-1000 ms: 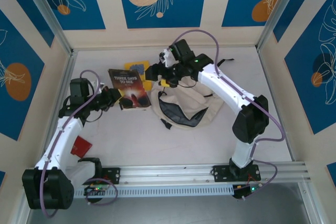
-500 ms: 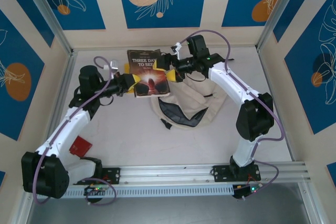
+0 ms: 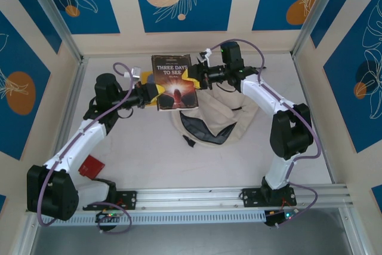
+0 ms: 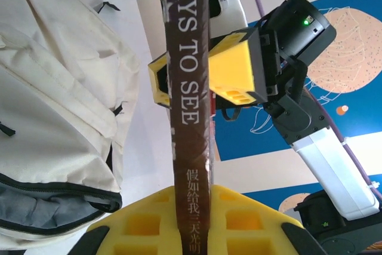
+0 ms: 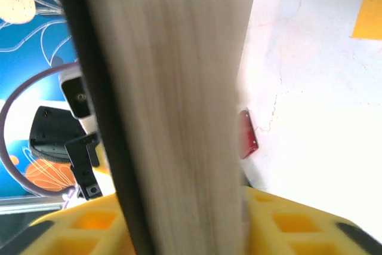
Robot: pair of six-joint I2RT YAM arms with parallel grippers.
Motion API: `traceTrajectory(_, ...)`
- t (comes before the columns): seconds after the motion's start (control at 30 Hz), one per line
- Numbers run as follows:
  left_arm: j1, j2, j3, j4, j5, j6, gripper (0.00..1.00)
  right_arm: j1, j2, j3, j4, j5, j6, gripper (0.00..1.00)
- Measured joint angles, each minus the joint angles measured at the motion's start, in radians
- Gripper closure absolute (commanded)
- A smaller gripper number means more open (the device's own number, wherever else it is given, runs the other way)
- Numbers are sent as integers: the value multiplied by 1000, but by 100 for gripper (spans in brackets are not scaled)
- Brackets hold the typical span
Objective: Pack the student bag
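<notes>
1. Above the far middle of the table [image 3: 137,141], a dark book [image 3: 175,82] titled "THREE DAYS TO SEE" hangs in the air between the two arms, its front cover facing the top camera.
2. The left gripper [image 3: 154,92] is clamped on the book's left edge, a little below its middle. In the left wrist view the yellow pads sit tight on either side of the spine, and their tips are cut off by the bottom edge.
3. The right gripper [image 3: 191,79] holds the opposite edge. Seen from the left wrist, one yellow finger lies flat against each cover, so it looks closed on the book. Its own camera is blurred, with the pale page edge standing between the two pads.
4. On the spine only "DAYS TO SEE" can be read, because the first word runs out of the top of the frame. The small Chinese characters lower down are hard to make out.
5. The student bag [image 3: 218,114] lies slumped on the table right of centre, just beside and below the held book, with its dark-lined mouth open toward the near side. The right arm crosses its far part and the book covers its far left corner. From the left wrist, only its cream side with black zipper trim shows, cut by the left edge.
6. A small red flat item [image 3: 91,165] rests near the left arm's base. What it is cannot be told.
7. A yellow flat item [image 5: 367,10] lies on the table, cropped by the corner of the right wrist view.
</notes>
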Motion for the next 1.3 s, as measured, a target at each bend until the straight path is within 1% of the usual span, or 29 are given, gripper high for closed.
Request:
traceTrajectory(0.07, 0, 0, 0, -5, -10, -2, 100, -5, -2, -23, 36, -2, 33, 84)
traceTrajectory(0.1, 0, 1, 0, -13, -14, -5, 90, -7, -6, -37, 56, 0, 51, 86)
traceTrajectory(0.13, 0, 1, 0, -24, -19, -8, 84, -10, -12, -53, 77, 2, 69, 87)
traceTrajectory(0.17, -1, 1, 0, -36, -28, -12, 76, -11, -21, -68, 96, 6, 88, 88)
traceTrajectory(0.2, -3, 1, -2, -42, -45, -19, 63, -11, -32, -86, 115, 14, 108, 89)
traceTrajectory(0.27, -6, -2, -10, -36, -77, -35, 46, -11, -56, -115, 135, 45, 148, 89)
traceTrajectory(0.37, -21, -25, -45, -29, -156, -71, 25, -11, -90, -155, 156, 114, 199, 89)
traceTrajectory(0.4, -32, -37, -58, -31, -187, -80, 19, -11, -102, -170, 158, 143, 216, 89)
traceTrajectory(0.5, -80, -78, -105, -23, -282, -106, 9, -11, -136, -214, 171, 230, 273, 89)
traceTrajectory(0.6, -135, -101, -151, 3, -362, -143, 3, -5, -161, -261, 196, 307, 330, 90)
traceTrajectory(0.67, -174, -109, -180, 23, -423, -180, 1, 3, -172, -288, 209, 356, 364, 90)
traceTrajectory(0.8, -258, -111, -213, 53, -558, -254, 1, 38, -177, -332, 246, 440, 427, 90)
traceTrajectory(1.03, -414, -111, -234, 116, -834, -339, 10, 100, -180, -377, 292, 539, 515, 90)
traceTrajectory(1.07, -431, -111, -236, 117, -873, -347, 12, 106, -180, -380, 296, 546, 522, 90)
traceTrajectory(1.13, -452, -112, -240, 117, -937, -364, 20, 113, -180, -382, 304, 555, 537, 90)
traceTrajectory(1.2, -459, -112, -242, 117, -985, -380, 32, 114, -180, -385, 313, 557, 547, 90)
traceTrajectory(1.3, -462, -112, -245, 120, -1032, -391, 45, 114, -180, -385, 317, 557, 558, 89)
